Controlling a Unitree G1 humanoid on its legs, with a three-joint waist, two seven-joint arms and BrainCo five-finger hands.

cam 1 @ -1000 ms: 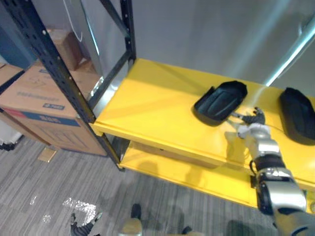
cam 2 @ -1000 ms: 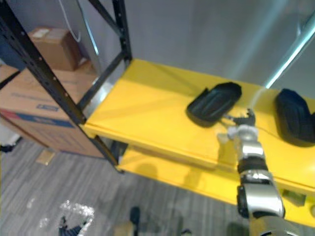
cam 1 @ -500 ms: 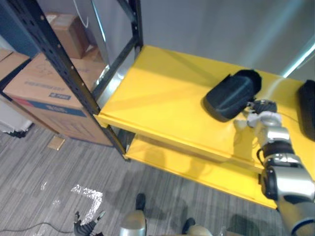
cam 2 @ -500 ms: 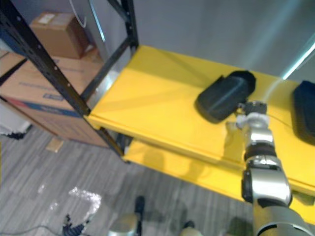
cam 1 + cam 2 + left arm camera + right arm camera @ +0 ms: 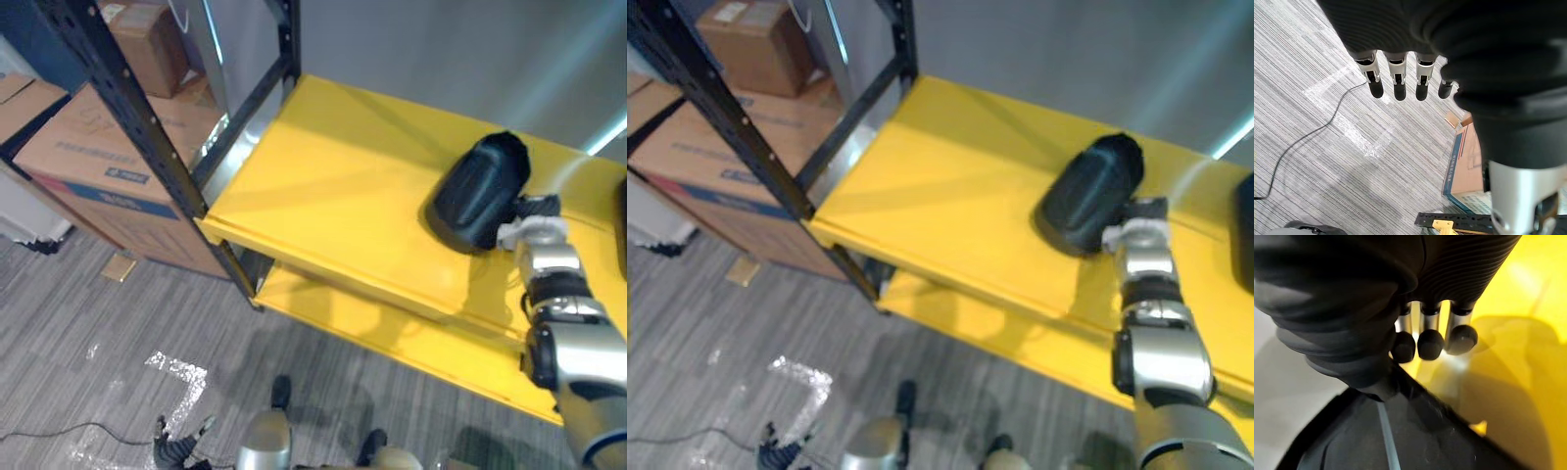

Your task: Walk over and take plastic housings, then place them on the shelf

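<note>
The black plastic housing [image 5: 477, 191] sits on the top yellow shelf [image 5: 333, 176], toward its right end. It looks propped up on one side rather than lying flat, though the angle makes that a bit hard to call. The robot's right hand [image 5: 534, 227] is right up against the housing's near right end. In the right wrist view the dark shell is very close under the hand, with the yellow shelf just past it. That hand has a grip on the housing.

A second dark housing [image 5: 1247, 230] pokes in at the far right edge of the same shelf, well apart from the first. There's a lower yellow shelf [image 5: 392, 328] underneath, and a black perforated rack upright [image 5: 137, 117] at the left corner. Cardboard boxes [image 5: 88, 147] are stacked on the floor beside the rack.

The left hand [image 5: 1397, 81] hangs down over the grey carpet [image 5: 1327, 122], fingers loose and straight, holding nothing.
</note>
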